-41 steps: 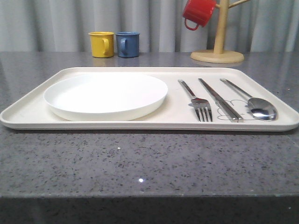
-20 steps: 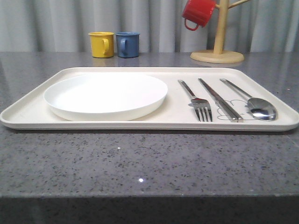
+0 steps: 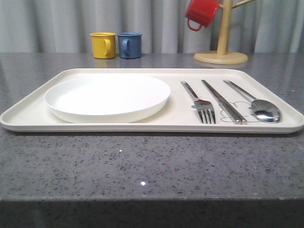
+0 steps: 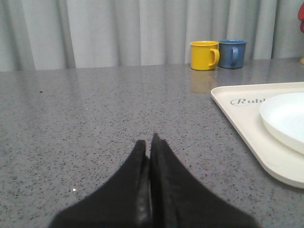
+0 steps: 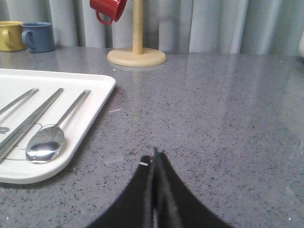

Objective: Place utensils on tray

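Note:
The cream tray (image 3: 33, 113) lies across the grey counter. On it sit a round white plate (image 3: 108, 97) at the left, then a fork (image 3: 203, 107), a pair of flat metal sticks (image 3: 224, 101) and a spoon (image 3: 265, 110) side by side at the right. In the right wrist view the spoon (image 5: 45, 144) and sticks (image 5: 28, 124) lie on the tray's corner (image 5: 102, 102). My left gripper (image 4: 148, 142) is shut and empty over bare counter left of the tray (image 4: 247, 128). My right gripper (image 5: 153, 158) is shut and empty over the counter right of the tray.
A yellow mug (image 3: 103, 45) and a blue mug (image 3: 130, 45) stand behind the tray at the back. A wooden mug tree (image 3: 221, 50) with a red mug (image 3: 201, 13) hung on it stands at the back right. Grey curtains close off the far edge.

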`<act>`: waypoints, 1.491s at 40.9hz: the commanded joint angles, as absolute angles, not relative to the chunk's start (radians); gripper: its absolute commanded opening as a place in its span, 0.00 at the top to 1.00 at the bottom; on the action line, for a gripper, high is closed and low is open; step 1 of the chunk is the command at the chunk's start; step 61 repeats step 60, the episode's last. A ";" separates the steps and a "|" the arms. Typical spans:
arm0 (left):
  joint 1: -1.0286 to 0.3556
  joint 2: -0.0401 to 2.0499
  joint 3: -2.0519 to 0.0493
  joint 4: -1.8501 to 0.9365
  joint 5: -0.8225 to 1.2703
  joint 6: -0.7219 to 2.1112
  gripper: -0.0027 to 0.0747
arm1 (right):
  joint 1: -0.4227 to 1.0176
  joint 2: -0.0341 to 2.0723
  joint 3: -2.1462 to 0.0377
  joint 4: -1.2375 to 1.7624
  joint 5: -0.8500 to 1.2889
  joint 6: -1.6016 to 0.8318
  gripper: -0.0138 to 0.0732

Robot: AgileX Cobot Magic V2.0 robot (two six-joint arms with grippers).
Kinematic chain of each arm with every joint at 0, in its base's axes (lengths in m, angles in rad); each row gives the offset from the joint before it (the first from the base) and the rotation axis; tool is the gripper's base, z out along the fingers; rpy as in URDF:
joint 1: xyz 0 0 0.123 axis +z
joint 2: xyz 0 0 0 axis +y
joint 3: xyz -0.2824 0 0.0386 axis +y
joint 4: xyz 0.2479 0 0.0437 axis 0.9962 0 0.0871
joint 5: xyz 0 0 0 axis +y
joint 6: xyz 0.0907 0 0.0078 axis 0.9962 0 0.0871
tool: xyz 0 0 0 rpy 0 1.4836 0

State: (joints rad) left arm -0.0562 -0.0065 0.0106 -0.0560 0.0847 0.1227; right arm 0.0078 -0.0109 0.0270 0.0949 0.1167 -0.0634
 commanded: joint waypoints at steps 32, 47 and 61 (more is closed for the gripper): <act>-0.054 -0.029 0.006 -0.063 0.007 0.114 0.99 | 0.001 -0.028 0.026 0.017 -0.053 0.042 0.98; -0.054 -0.029 0.006 -0.063 0.007 0.114 0.99 | 0.001 -0.028 0.026 0.017 -0.053 0.042 0.98; -0.054 -0.029 0.006 -0.063 0.007 0.114 0.99 | 0.001 -0.028 0.026 0.017 -0.053 0.042 0.98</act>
